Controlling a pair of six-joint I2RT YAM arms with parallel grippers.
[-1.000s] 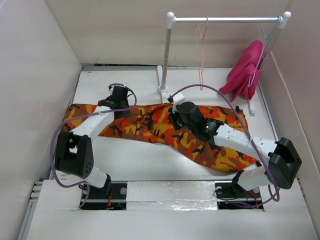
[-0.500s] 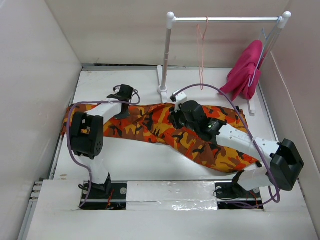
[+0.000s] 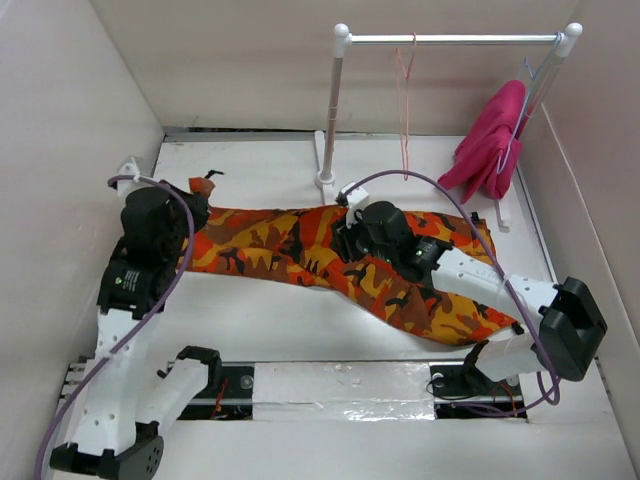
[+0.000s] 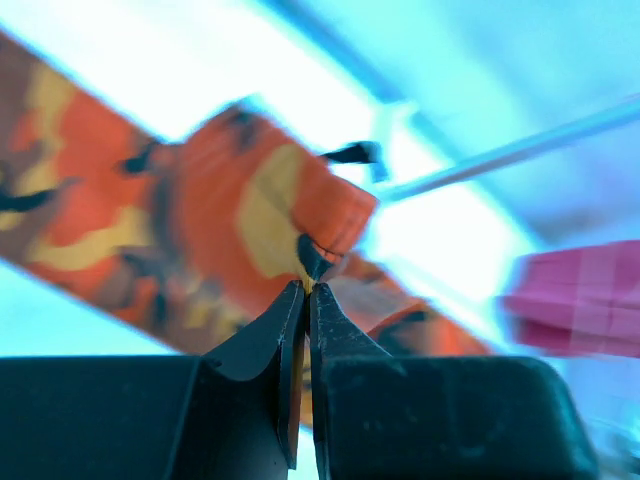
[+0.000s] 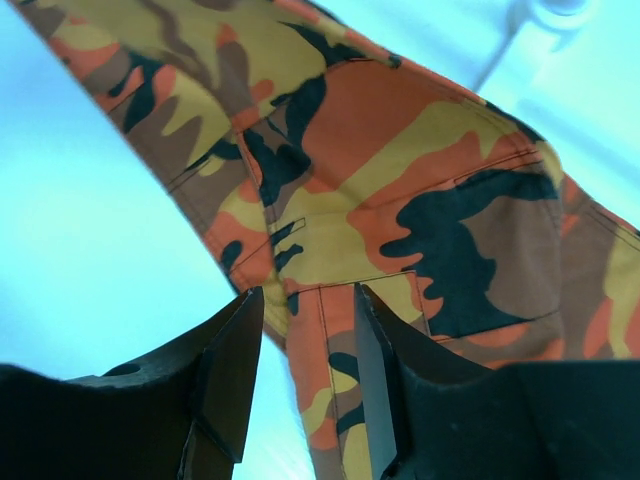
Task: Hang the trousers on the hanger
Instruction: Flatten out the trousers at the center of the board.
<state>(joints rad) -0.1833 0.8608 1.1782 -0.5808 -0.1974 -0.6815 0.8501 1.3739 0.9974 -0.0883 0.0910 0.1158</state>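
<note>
The camouflage trousers (image 3: 300, 245) lie stretched across the table from left to right. My left gripper (image 3: 203, 186) is at their left end, shut on the hem, which is raised and bunched above the table. In the left wrist view the fingertips (image 4: 305, 288) pinch a fold of the trousers (image 4: 250, 210). My right gripper (image 3: 347, 238) hovers over the trousers' middle, open. Its fingers (image 5: 235, 350) straddle a seam of the trousers (image 5: 400, 150) without pinching it. The salmon-pink hanger (image 3: 404, 100) hangs on the rail, bare.
A white tube rail frame (image 3: 450, 40) stands at the back, with one post base (image 3: 326, 180) close to the trousers. A magenta garment (image 3: 490, 140) hangs at the rail's right end. Walls close in on the left, right and back.
My left gripper shut on the trousers' left end, and the arm swung left, drawing that end up. My right gripper's jaws have opened over the trousers' middle.
</note>
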